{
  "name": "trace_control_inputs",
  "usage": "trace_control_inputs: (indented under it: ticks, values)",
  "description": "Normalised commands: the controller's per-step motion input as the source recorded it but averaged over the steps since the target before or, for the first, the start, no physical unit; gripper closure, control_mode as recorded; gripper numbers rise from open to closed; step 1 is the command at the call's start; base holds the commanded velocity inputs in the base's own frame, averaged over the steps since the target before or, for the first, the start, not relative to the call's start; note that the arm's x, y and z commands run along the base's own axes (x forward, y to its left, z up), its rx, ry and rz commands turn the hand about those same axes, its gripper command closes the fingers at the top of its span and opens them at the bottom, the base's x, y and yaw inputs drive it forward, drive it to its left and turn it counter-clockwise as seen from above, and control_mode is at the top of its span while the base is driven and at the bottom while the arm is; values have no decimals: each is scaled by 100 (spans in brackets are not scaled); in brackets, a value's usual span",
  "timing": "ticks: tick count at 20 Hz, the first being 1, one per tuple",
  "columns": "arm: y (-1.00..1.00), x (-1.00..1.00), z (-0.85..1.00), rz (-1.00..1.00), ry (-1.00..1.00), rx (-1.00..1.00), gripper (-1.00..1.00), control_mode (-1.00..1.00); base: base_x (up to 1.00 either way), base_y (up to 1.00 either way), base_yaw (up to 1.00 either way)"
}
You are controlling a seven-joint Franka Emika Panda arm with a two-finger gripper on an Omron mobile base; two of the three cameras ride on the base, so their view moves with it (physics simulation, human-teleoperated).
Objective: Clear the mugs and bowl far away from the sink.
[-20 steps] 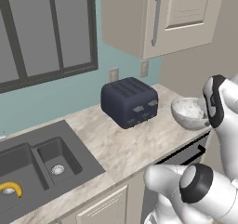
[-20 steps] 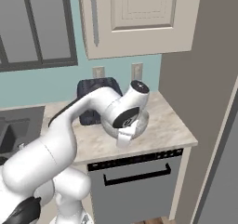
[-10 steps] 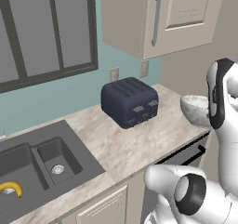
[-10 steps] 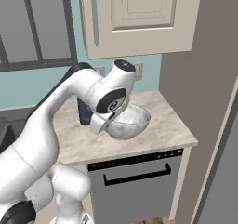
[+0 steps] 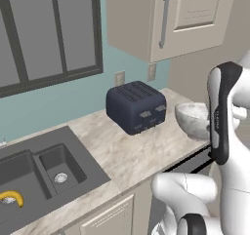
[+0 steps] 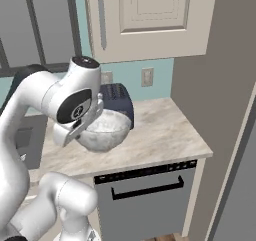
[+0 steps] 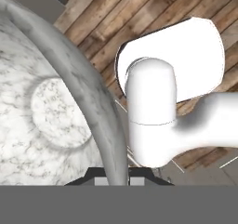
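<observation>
Speckled bowl (image 7: 51,111) rim pinched in tool (image 7: 116,180)

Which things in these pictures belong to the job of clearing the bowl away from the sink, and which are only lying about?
Belong to the job:
- bowl, held by its rim in the shut pincer
- sink, at the counter's left end

Just lying about:
- toaster, on the counter
- banana, in the large basin

bare counter (image 6: 165,130) right of toaster (image 5: 136,106), upper cabinet (image 6: 150,20) overhead, wall at right
</observation>
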Motion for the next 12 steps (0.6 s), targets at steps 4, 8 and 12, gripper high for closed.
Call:
trace_control_inputs:
  ticks: [4, 8, 12]
  values:
    - [9, -56, 38, 13, -4, -10, 100, -100, 0, 0, 0]
    - [23, -40, 44, 11, -5, -22, 100, -100, 0, 0, 0]
    - [16, -36, 15, 3, 0, -20, 100, -100, 0, 0, 0]
